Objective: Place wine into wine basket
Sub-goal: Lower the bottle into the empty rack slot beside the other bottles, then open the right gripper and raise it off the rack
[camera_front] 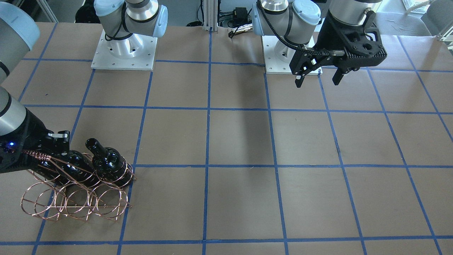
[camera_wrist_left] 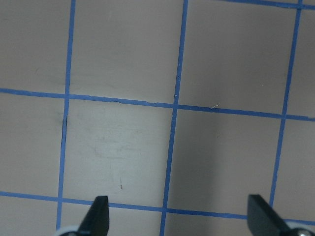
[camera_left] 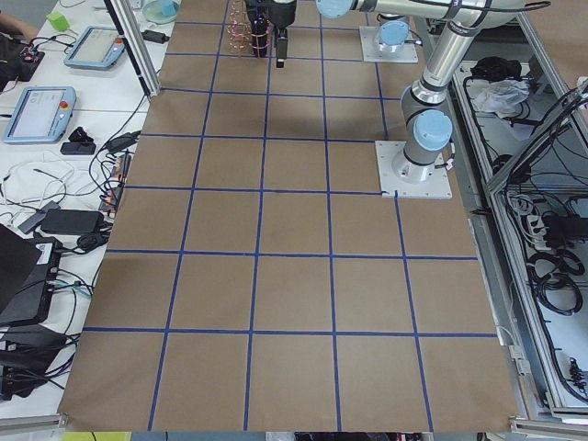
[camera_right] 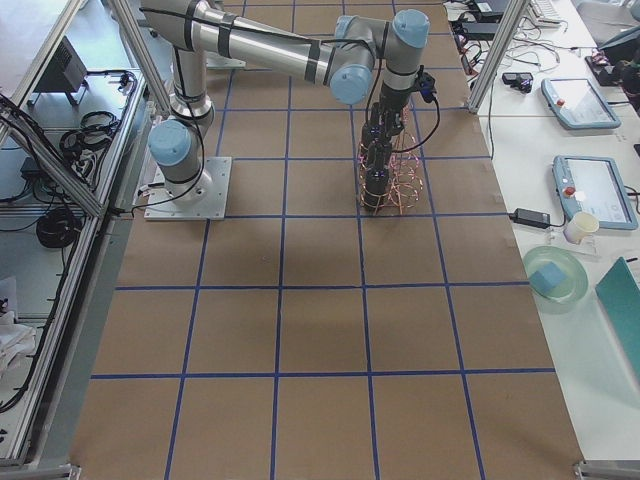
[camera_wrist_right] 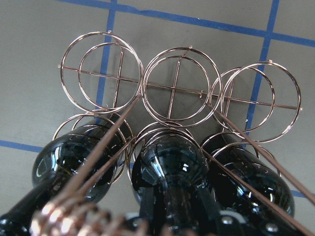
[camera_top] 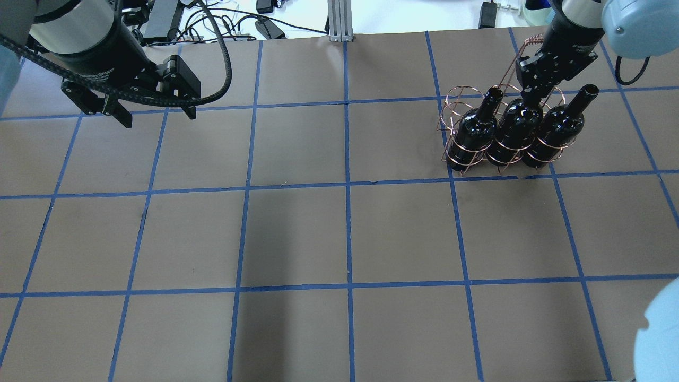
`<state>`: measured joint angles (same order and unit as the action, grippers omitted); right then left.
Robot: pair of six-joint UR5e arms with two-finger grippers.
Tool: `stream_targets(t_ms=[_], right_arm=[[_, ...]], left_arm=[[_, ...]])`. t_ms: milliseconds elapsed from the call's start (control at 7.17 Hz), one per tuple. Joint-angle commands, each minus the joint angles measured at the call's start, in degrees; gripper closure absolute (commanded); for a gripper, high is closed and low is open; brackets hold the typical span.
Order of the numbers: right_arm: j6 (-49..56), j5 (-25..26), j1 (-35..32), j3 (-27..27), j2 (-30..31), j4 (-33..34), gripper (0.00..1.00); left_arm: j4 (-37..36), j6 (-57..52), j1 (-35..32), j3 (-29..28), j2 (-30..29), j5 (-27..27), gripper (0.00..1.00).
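Note:
Three glossy near-black wine bottles stand side by side in one row of the copper wire basket, at the table's far right in the overhead view. My right gripper is down over the middle bottle and shut on its neck. The outer bottles stand free. In the right wrist view the middle bottle runs up between my fingers, with three empty rings beyond. The coil-wrapped handle leans beside the gripper. My left gripper is open and empty, high over the far left of the table.
The brown table carries a grid of blue tape lines. The arm bases are bolted on at the robot's side. Cables and controllers lie on a side bench beyond the table's edge.

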<state>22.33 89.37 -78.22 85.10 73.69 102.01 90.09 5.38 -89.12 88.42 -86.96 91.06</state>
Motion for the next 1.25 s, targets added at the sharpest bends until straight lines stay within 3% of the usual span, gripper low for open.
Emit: stream_targets(t_ms=[0,279,558,836,1115], right_arm=[[0.09,-0.16,0.00,-0.63,0.48,1.52,0.00],[0.00,-0.16,-0.18,-0.81,7.91,-1.43,0.00],[-2.79,-0.08,-0.87,-0.81,15.13,-11.09,0.00],[-11.47,2.02,-7.26,-0.37,17.36,-13.32,0.00],[-14.66,1.86,-9.58,0.07,17.71,-15.33,0.00]], left_arm=[[0.00,-0.02,0.00,0.00,0.12,0.17,0.00],[0.00,-0.02,0.00,-0.09,0.12,0.17,0.00],[0.00,0.07,-0.08,-0.09,0.12,-0.09,0.00],[0.00,-0.02,-0.09,-0.09,0.38,0.08,0.00],[1.22,-0.02,-0.09,-0.79,1.17,0.17,0.00]])
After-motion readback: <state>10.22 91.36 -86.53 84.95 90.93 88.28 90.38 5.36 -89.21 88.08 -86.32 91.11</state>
